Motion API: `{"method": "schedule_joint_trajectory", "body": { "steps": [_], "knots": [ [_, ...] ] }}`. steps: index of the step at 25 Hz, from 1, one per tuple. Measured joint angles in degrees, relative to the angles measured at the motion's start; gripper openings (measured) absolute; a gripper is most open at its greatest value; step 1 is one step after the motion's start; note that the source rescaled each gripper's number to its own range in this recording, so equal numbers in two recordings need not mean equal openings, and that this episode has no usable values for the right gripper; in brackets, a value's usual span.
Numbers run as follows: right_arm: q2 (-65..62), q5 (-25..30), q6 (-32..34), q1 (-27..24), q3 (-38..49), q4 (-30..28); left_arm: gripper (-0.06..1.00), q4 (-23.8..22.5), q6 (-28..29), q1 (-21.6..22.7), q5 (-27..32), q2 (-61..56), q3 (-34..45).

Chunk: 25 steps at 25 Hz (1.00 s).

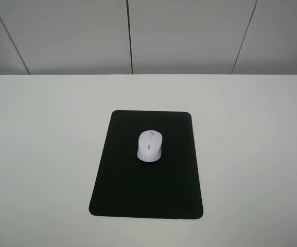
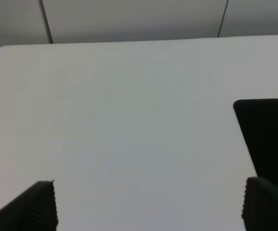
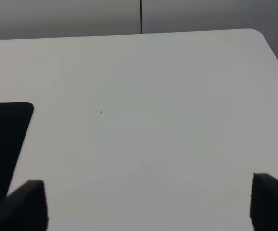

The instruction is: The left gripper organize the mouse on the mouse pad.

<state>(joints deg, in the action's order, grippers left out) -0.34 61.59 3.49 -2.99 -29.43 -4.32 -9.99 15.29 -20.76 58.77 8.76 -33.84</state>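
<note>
The white mouse (image 1: 149,145) rests on the upper middle of the black mouse pad (image 1: 138,190), which lies flat at the centre of the white table. Neither arm shows in the high view. In the left wrist view my left gripper (image 2: 148,204) is open over bare table, its two black fingers (image 2: 40,207) wide apart, with a corner of the mouse pad (image 2: 269,134) beside one finger. My right gripper (image 3: 148,207) is open too, nothing between its fingers, and a corner of the mouse pad (image 3: 1,139) shows at its side. The mouse is out of both wrist views.
The white table (image 1: 45,154) has a rounded far edge against a grey panelled wall (image 1: 189,36). A tiny dark speck (image 1: 231,120) lies on the table right of the pad.
</note>
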Motion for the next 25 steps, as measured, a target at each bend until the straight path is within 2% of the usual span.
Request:
{"method": "schedule_joint_trajectory", "body": {
  "steps": [8, 16, 22, 25],
  "knots": [
    [0.0, 0.0, 0.0, 0.0, 0.0, 0.0, 1.0, 1.6, -3.6, 0.0, 0.9, -8.8, 3.6],
    [0.0, 0.0, 0.0, 0.0, 0.0, 0.0, 1.0, 4.6, -9.6, 0.0, 2.4, -9.1, 4.9],
    [0.0, 0.0, 0.0, 0.0, 0.0, 0.0, 1.0, 5.4, -10.3, 0.2, 2.4, -9.1, 4.9],
    [0.0, 0.0, 0.0, 0.0, 0.0, 0.0, 1.0, 5.4, -10.3, 2.1, 2.4, -9.1, 4.9]
  ]
}}
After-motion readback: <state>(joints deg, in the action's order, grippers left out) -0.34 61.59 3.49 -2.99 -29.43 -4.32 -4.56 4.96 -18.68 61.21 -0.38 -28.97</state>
